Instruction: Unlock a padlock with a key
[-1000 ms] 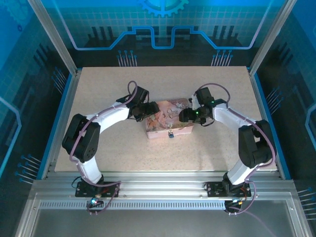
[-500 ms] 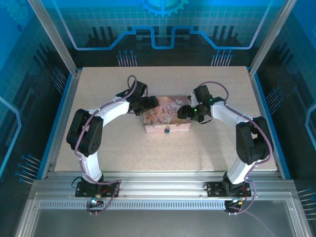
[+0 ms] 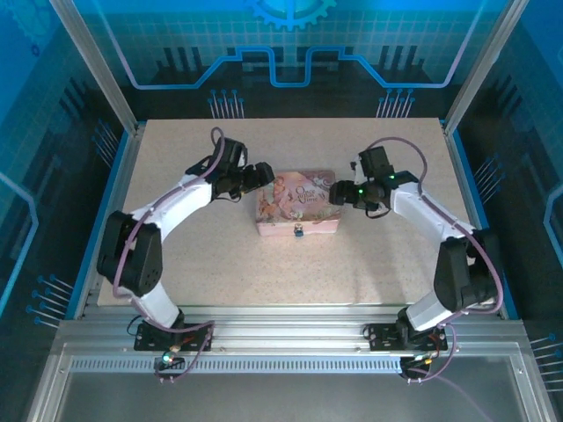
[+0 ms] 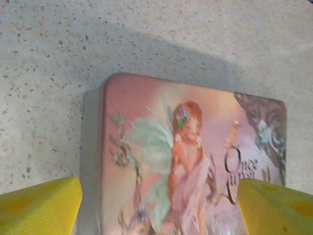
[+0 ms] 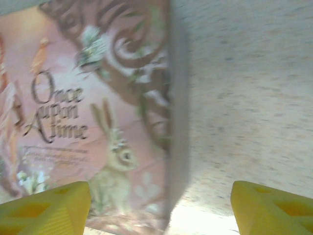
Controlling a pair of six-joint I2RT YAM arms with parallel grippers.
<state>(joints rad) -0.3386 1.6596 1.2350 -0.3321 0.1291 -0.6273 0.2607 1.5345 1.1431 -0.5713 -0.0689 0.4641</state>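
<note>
One padlock (image 3: 299, 232) lies seemingly apart from right hand (image 3: 336, 192).

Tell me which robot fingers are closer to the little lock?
Right, slightly. The right fingers stand open just right of the pink box, whose near side bears the padlock. The left fingers stand open at its far left corner.

Top cam's looking down from above/behind the arm bases, taking in the whole table (image 3: 378, 264). Wrist cams are pointing down, v. close. All 3 are sharing the pink box (image 3: 297, 204): left cam's framing its left end, right cam its right end.
</note>
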